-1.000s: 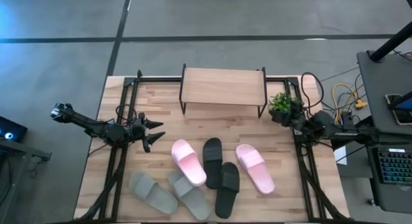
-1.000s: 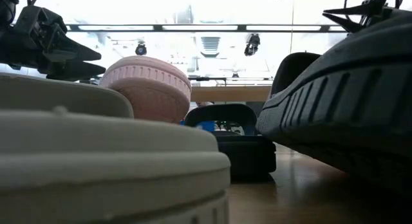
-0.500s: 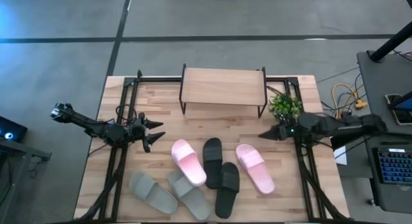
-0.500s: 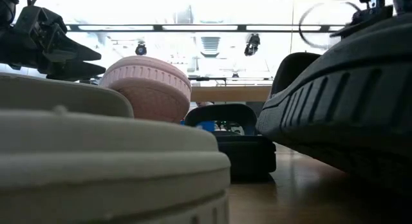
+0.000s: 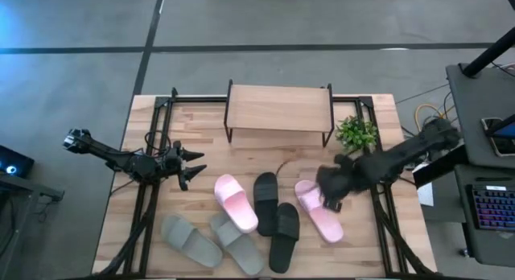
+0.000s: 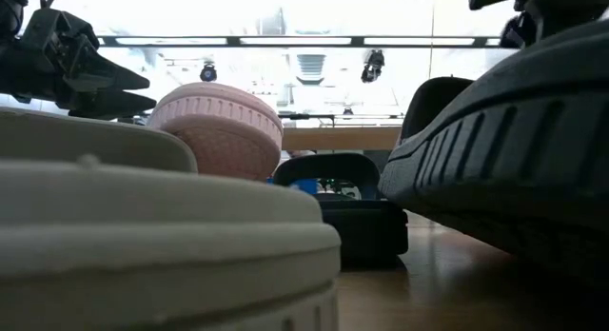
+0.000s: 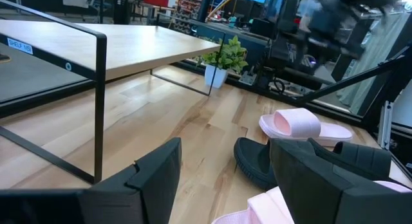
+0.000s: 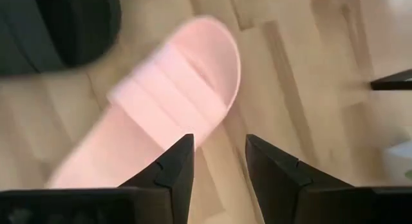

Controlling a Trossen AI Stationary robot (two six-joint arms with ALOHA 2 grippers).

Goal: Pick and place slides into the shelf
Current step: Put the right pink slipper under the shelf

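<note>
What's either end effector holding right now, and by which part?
Nothing. The right end effector is open above the pink slide, not gripping it. The left end effector is open over bare table.

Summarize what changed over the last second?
The right claw swung in from beside the potted plant to hover, open, over the right-hand pink slide; nothing gripped. The left claw, all six slides and the shelf stayed put.

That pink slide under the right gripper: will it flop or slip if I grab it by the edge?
Pink slide looks soft and foam-like, so probably light but may bend. Lying flat, it shouldn't roll. Right gripper, open above it, might nudge it along the smooth table.
</note>
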